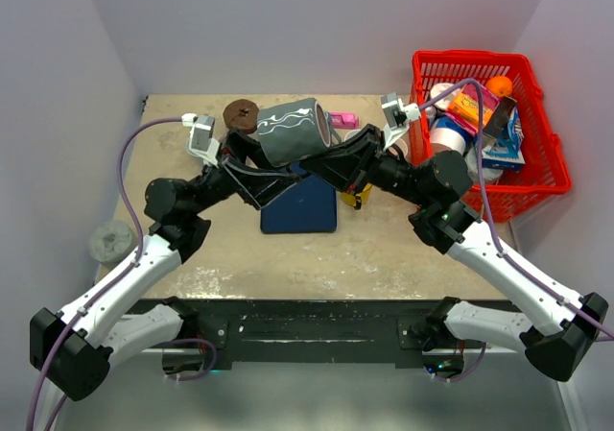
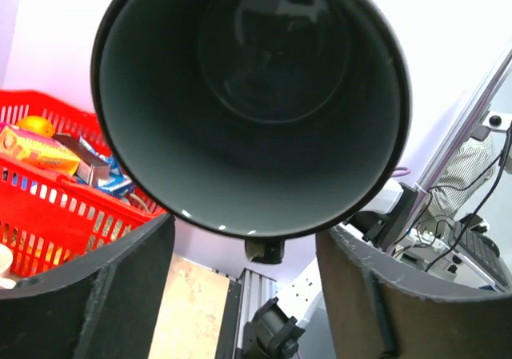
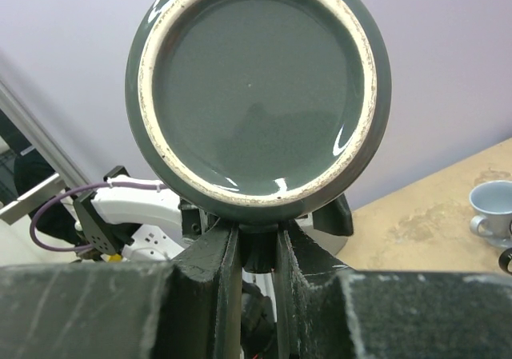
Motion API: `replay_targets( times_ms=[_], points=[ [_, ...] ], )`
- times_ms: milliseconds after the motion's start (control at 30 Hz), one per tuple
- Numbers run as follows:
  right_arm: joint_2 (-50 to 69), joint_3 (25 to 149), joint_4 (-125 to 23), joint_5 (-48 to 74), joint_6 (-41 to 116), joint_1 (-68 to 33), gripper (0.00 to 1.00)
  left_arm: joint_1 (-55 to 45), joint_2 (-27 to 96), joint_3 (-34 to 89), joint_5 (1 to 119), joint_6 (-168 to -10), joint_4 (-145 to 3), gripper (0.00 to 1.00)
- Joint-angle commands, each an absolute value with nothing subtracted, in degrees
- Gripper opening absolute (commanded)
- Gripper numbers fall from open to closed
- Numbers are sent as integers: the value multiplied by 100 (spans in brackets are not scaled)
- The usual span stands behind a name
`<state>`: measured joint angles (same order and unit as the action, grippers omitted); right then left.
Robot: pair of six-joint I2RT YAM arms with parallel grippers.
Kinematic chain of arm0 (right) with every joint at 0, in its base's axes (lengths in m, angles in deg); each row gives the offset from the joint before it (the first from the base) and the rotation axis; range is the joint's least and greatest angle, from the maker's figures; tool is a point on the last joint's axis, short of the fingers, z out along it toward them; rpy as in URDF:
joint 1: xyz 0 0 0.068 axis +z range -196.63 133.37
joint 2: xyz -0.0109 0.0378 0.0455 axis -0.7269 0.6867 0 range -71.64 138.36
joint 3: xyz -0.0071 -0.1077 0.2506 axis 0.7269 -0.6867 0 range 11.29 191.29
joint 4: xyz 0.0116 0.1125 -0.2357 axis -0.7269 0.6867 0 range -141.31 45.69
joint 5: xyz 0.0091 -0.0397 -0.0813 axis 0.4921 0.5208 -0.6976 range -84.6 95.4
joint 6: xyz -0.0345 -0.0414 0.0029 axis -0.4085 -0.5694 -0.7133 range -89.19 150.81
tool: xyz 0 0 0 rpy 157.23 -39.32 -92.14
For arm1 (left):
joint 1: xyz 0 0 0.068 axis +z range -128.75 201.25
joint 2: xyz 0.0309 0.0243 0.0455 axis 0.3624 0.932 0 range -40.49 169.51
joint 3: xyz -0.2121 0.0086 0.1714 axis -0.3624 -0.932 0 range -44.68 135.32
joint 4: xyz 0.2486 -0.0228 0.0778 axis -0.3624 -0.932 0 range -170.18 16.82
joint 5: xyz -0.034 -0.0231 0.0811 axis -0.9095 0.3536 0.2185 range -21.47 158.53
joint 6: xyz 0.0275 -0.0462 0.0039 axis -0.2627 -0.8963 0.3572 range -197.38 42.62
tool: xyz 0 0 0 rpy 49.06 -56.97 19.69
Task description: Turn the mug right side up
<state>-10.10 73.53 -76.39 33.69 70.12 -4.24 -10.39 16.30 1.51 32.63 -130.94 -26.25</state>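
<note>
A dark grey mug (image 1: 293, 131) with thin white squiggles hangs in the air above the far middle of the table (image 1: 384, 249), lying on its side; its open mouth faces the left arm and its base faces the right arm. In the left wrist view the hollow inside of the mug (image 2: 256, 103) fills the upper frame; in the right wrist view its flat base (image 3: 258, 87) shows, ringed by a pale unglazed band. The right gripper (image 3: 256, 235) reaches in from below the base, its fingers pressed nearly together and pinching a dark part under the mug that looks like the handle; from above, the right gripper (image 1: 307, 160) sits just under the mug. The left gripper (image 2: 246, 229) is spread, one finger on each side below the rim, not touching it; from above, the left gripper (image 1: 257, 159) is just beside the mug's mouth. Under the mug a dark blue pad (image 1: 299, 205) lies flat on the table; a brown disc (image 1: 242, 114) rests near the far edge; a red basket (image 1: 539, 167) full of packets stands at the right.
</note>
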Motion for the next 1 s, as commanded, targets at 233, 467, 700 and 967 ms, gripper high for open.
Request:
replay_targets(
  times_ms=[233,467,700,967],
  points=[
    [-1126,7545,-8215,3317,6834,-330,0,-1066,1796,436,3320,-13424,-2080,67],
    [-1056,7554,-8260,3308,6852,-277,0,-1092,1875,454,3346,-13451,-2115,34],
    [-1064,7554,-7918,3186,6694,-242,0,-1092,1840,454,3504,-13249,-2405,0],
    [-1178,7483,-7452,2896,6404,-242,7,-1092,1480,304,4101,-12871,-2818,0]
  ],
)
